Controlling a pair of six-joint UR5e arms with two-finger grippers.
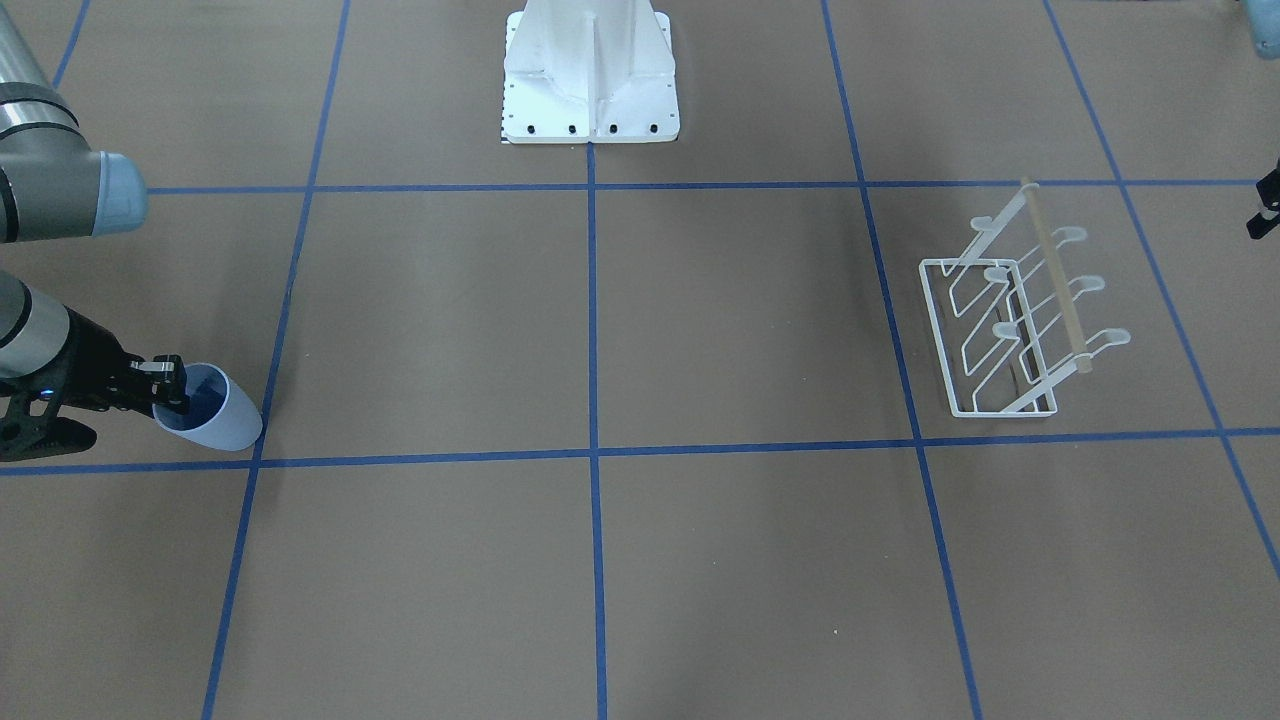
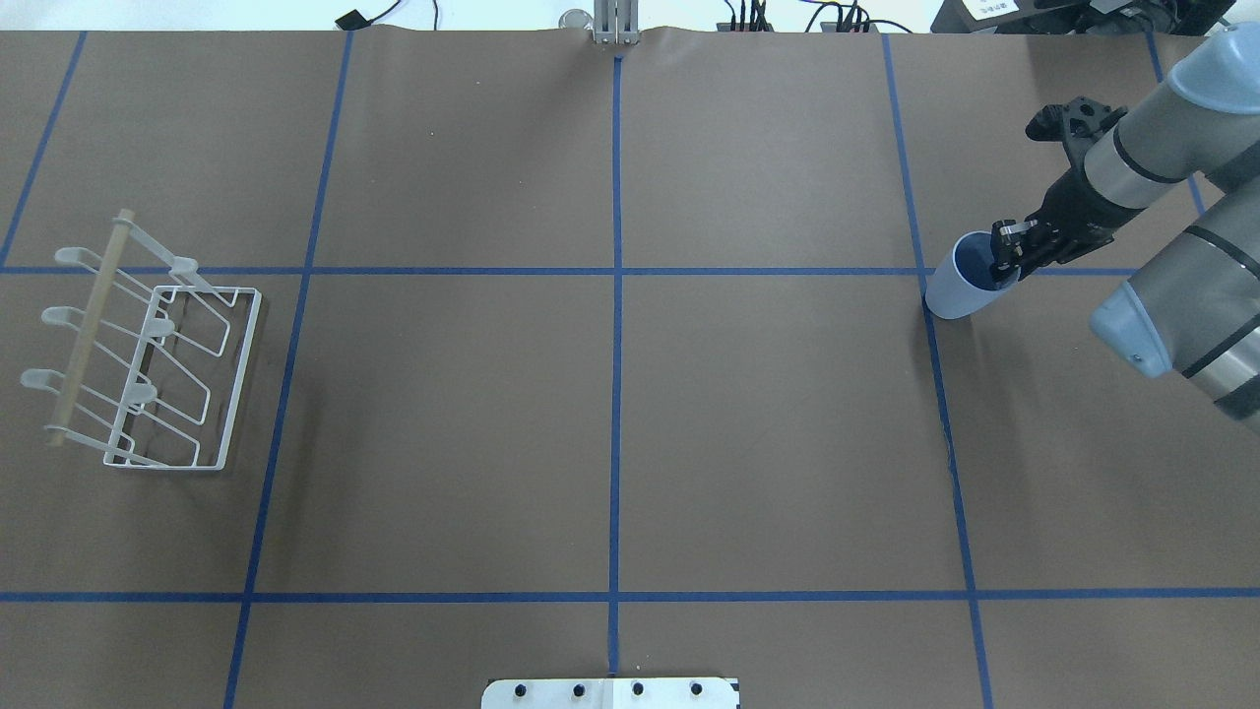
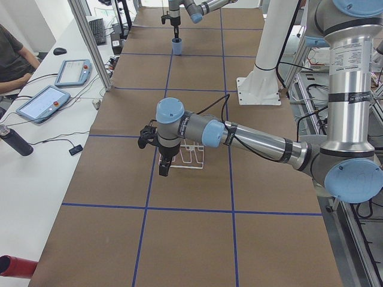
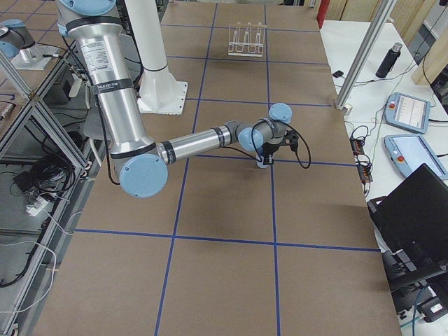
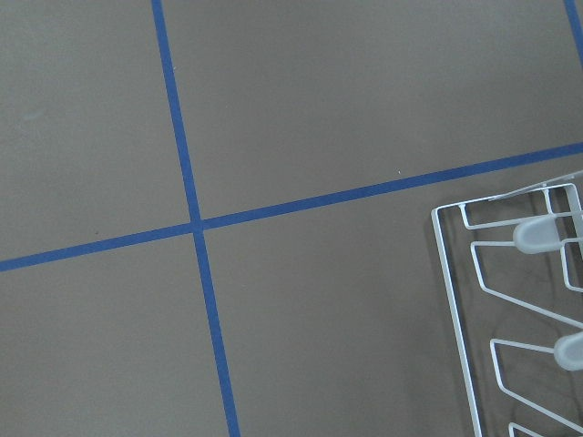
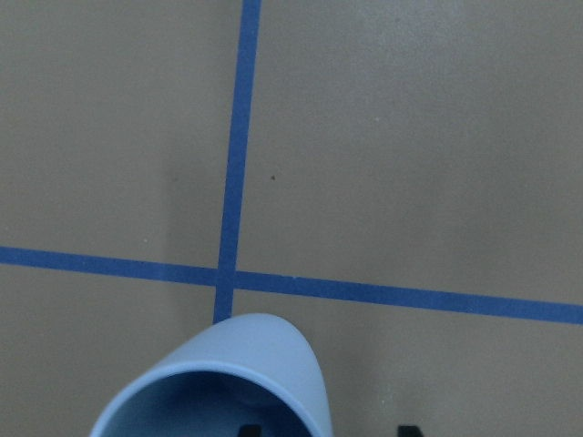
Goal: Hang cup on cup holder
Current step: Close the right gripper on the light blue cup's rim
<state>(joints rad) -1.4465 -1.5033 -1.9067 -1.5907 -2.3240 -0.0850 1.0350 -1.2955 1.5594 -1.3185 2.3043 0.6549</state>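
Observation:
The light-blue cup [image 2: 957, 286] is at the table's right side, at a crossing of blue tape lines. My right gripper [image 2: 1006, 252] is closing on its rim, one finger inside and one outside. The front view shows the cup [image 1: 215, 410] upright at the gripper [image 1: 170, 388]. In the right wrist view the cup's rim [image 6: 228, 382] fills the bottom edge. The white wire cup holder [image 2: 148, 364] stands at the far left, but on the right in the front view [image 1: 1010, 320]. My left gripper [image 3: 163, 170] hovers beside the cup holder [image 3: 190, 156]; I cannot tell if it is open.
The robot's white base [image 1: 590, 75] stands at the middle of the near edge. Blue tape lines [image 2: 615, 394] divide the brown table into squares. Tablets [image 3: 48, 101] and a dark bottle [image 3: 15, 142] lie on a side table.

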